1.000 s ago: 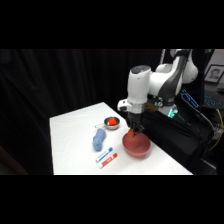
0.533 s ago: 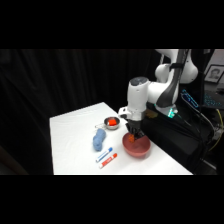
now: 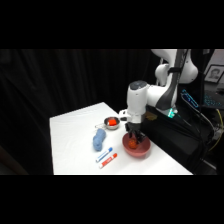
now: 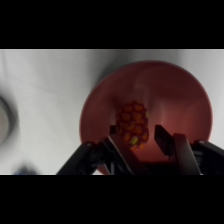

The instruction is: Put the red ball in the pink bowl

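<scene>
Wrist view: the red ball (image 4: 133, 125) sits inside the pink bowl (image 4: 190, 100), right between the two fingers of the claw (image 4: 141, 141), which stand spread either side of it. Whether they touch it, I can't tell. From the side, the claw (image 3: 134, 139) hangs down into the bowl (image 3: 142, 151) on the table (image 3: 75, 135).

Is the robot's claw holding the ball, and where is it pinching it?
The red ball sits between the gripper fingers, inside the pink bowl. Whether they are pinching its sides or have let go cannot be told.
</scene>
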